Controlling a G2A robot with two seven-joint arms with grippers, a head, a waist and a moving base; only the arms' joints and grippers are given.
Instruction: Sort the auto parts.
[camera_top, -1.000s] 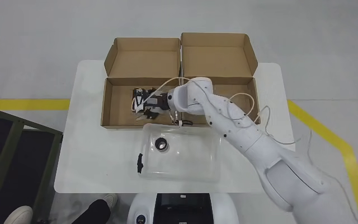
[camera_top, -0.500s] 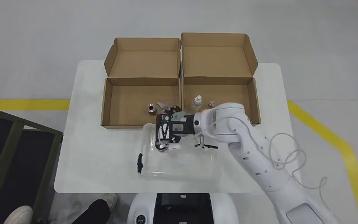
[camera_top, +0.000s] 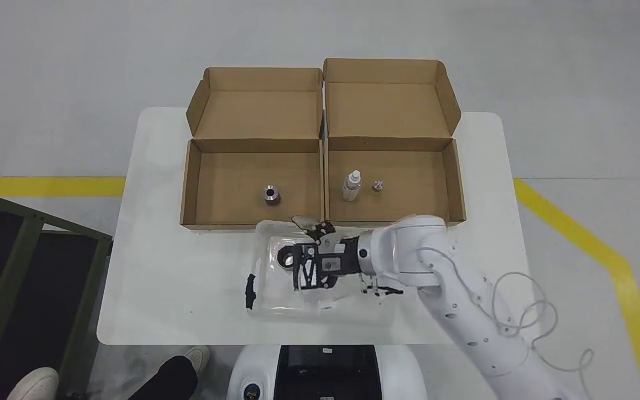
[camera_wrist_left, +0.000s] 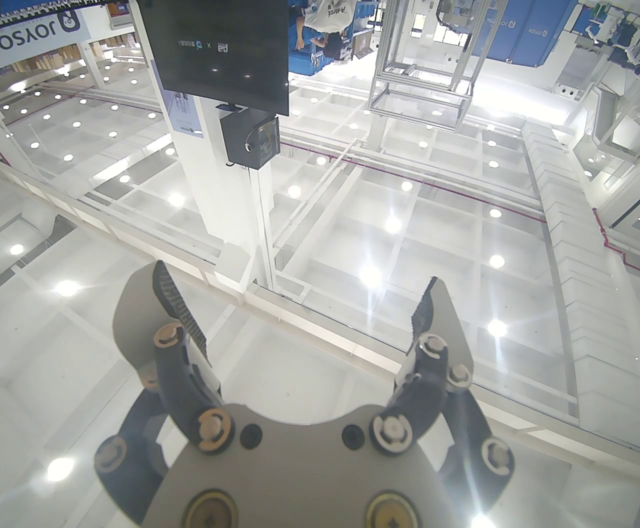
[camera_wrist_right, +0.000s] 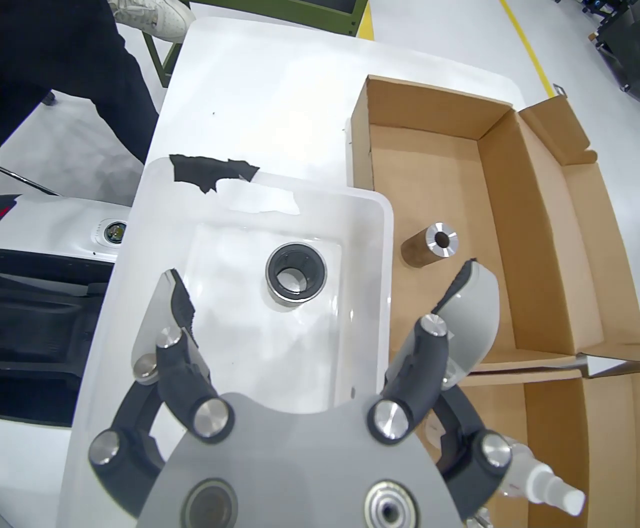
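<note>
Clear plastic tray (camera_top: 340, 305), at 6 o'clock on the white table (camera_top: 150, 270): we log one black ring part (camera_top: 288, 258) inside, lying flat toward the tray's 10 o'clock corner. Black tape scrap (camera_top: 250, 290) on the tray's 8 o'clock edge.

Right gripper (camera_top: 305, 265): hovers over the tray just at the ring's 3 o'clock, fingers spread wide and holding nothing.

Left cardboard box (camera_top: 215, 185), 11 o'clock: we count one metal sleeve (camera_top: 270, 192) near its 4 o'clock corner.

Right cardboard box (camera_top: 425, 185), 1 o'clock: one white bottle (camera_top: 350, 185) and one small part (camera_top: 378, 184), close together.

Left gripper (camera_wrist_left: 296, 277): fingers parted, nothing between them, pointed at a ceiling.
</note>
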